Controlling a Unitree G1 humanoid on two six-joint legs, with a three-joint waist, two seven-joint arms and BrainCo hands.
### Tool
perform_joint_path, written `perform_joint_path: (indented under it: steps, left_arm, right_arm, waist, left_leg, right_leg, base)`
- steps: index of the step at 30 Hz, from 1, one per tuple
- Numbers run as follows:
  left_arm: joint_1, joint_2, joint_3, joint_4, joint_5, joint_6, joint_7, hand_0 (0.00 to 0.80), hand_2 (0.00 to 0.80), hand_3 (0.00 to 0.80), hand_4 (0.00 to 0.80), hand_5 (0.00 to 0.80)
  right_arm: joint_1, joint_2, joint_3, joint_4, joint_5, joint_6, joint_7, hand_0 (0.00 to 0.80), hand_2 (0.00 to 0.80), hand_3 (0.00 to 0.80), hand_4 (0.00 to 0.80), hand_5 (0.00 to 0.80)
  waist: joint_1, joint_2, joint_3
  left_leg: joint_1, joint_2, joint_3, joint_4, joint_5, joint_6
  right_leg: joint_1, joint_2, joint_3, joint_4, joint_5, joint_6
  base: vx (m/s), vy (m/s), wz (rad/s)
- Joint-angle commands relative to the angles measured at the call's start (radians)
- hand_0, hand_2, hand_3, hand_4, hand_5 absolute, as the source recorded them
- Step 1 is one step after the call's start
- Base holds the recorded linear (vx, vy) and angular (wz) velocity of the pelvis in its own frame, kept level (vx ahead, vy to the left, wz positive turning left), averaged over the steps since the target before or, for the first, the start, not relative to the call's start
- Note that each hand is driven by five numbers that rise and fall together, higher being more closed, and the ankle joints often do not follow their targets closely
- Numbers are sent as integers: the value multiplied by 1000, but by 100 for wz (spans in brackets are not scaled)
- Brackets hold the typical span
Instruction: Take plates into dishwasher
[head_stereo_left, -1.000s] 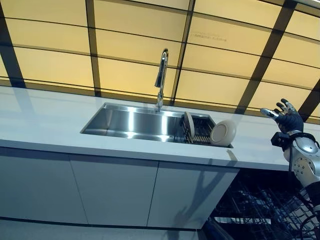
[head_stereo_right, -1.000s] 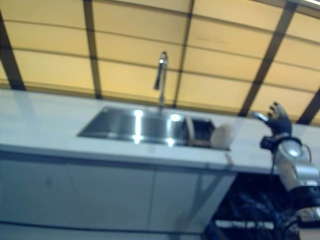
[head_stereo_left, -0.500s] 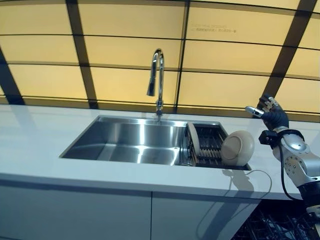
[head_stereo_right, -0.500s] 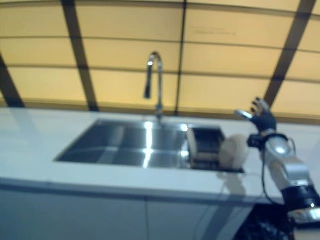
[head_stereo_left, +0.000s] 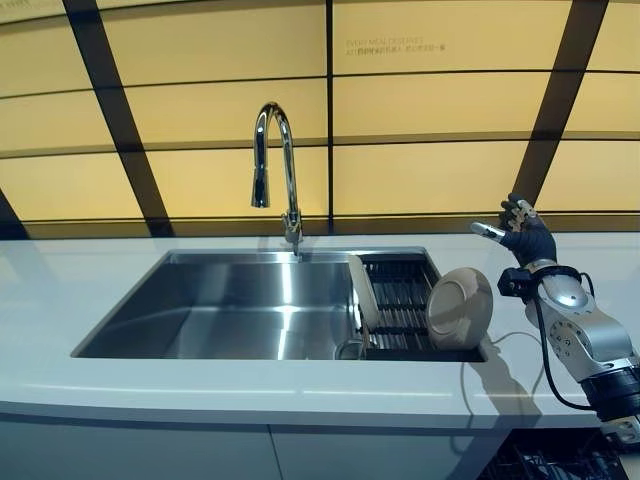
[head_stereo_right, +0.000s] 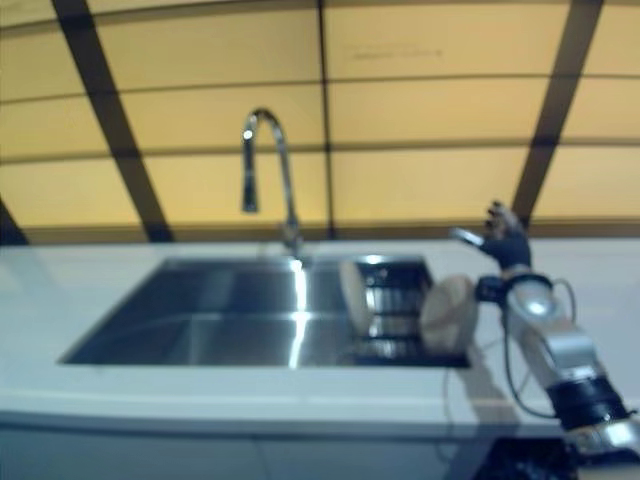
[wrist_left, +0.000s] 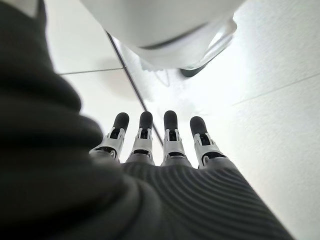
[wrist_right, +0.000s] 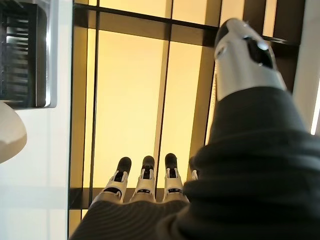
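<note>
A cream round plate (head_stereo_left: 460, 307) leans on edge at the right end of the dark dish rack (head_stereo_left: 400, 300) inside the steel sink (head_stereo_left: 230, 310). A second pale plate (head_stereo_left: 363, 293) stands upright at the rack's left end. My right hand (head_stereo_left: 525, 235) is raised over the counter just right of the cream plate, open, fingers straight, touching nothing. In the right wrist view its fingers (wrist_right: 145, 185) point at the yellow wall and the plate's rim (wrist_right: 10, 132) shows beside them. My left hand (wrist_left: 170, 145) appears only in the left wrist view, open and empty, over a pale floor.
A tall curved faucet (head_stereo_left: 275, 165) rises behind the sink. The white countertop (head_stereo_left: 60, 290) runs left and right of it. Yellow wall panels with dark strips stand behind. The open dishwasher's dark rack (head_stereo_left: 545, 465) shows under the counter at the lower right.
The whole picture has shifted: the camera now faces the sink more squarely and from closer. The right hand stays raised and open, right of the cream plate. The plates have not moved.
</note>
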Motion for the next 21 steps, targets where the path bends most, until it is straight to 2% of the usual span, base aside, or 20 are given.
perform_joint_path:
  steps: [1,3,9,13,21]
  left_arm:
    - [12,35,-37,10,4,5,0,0,0,0,0,0]
    - [8,32,-46,4,-5,6,5,0,0,0,0,0]
    - [-16,45,-64,-19,-31,40,15,0,0,0,0,0]
    - [-17,65,-57,-22,-37,50,25,0,0,0,0,0]
    - [-22,81,-56,-20,-51,57,21,0,0,0,0,0]
  right_arm:
    - [-1,-38,-79,-20,-27,-39,8,0,0,0,0,0]
    - [-8,-42,-74,-3,-20,-49,23,0,0,0,0,0]
    - [37,-53,-104,8,-6,-68,66,0,0,0,0,0]
    - [43,-49,-102,6,4,-82,81,0,0,0,0,0]
    - [8,-64,-89,51,26,-79,84,0,0,0,0,0]
  waist:
    - [68,-15,2]
    - [72,-15,-3]
    - [60,-20,-20]
    - [64,-23,-21]
    - [69,-25,-28]
  left_leg:
    - [-48,-49,-10,62,28,21]
    - [-43,-56,-17,50,18,33]
    - [18,-65,17,6,-11,67]
    - [59,-58,41,-37,-10,75]
    - [68,-64,32,-79,0,86]
  right_leg:
    - [29,-49,91,29,-39,152]
    - [26,-53,92,23,-43,157]
    - [-8,-72,59,29,-31,184]
    - [-30,-83,21,45,-20,202]
    - [-47,-66,24,38,-13,199]
  base:
    - [19,156,-27]
    - [9,175,-29]
    - [13,155,-23]
    - [-5,72,-13]
    - [0,6,-7]
